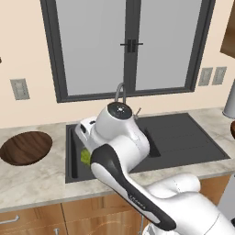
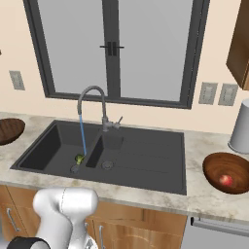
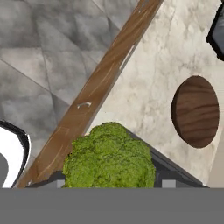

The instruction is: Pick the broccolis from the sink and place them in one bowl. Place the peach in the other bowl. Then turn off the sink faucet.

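Observation:
A lumpy green broccoli [image 3: 109, 159] sits between my gripper's [image 3: 111, 183] fingertips, held above the counter's front edge; the gripper is shut on it. The same floret [image 1: 85, 157] peeks out beside my arm in the left base view. A second broccoli [image 2: 79, 158] lies in the left basin of the black sink [image 2: 141, 165], by the drain under the running water. The empty wooden bowl [image 3: 195, 111] [image 1: 25, 147] rests on the counter left of the sink. The peach [image 2: 225, 180] lies in the other wooden bowl [image 2: 214, 170] to the right. The grey faucet [image 2: 92, 95] pours a blue stream.
My own arm [image 1: 124, 179] hides most of the sink's left basin in the left base view. A grey canister [image 2: 240, 129] stands at the back right. Below the hand are the wooden cabinet front [image 3: 87, 109] and tiled floor [image 3: 39, 57].

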Controlling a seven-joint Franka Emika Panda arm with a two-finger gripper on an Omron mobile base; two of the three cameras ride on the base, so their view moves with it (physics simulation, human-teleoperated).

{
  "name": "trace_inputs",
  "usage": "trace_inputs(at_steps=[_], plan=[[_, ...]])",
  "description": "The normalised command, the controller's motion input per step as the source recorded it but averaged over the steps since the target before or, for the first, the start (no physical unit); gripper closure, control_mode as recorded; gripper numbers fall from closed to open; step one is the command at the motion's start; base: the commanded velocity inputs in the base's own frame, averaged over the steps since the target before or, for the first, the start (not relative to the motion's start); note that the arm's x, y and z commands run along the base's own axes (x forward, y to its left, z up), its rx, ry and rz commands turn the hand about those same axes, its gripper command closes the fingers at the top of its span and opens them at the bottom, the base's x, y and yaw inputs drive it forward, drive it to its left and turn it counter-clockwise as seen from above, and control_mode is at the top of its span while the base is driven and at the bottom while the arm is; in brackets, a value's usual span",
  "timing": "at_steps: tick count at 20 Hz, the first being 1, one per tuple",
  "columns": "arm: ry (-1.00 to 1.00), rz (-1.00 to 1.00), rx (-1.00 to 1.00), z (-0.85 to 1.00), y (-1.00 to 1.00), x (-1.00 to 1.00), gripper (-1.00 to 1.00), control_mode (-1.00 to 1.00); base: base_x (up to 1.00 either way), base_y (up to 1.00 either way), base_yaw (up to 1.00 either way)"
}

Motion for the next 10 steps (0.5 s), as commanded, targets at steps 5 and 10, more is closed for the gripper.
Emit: trace_inputs(at_steps=[5,10], plan=[[0.00,-0.04,-0.02,0.00,0.37,0.60,1.00,-1.00,0.00,0.00,0.00],[0.00,-0.05,-0.03,0.00,0.34,0.42,1.00,-1.00,0.00,0.00,0.00]])
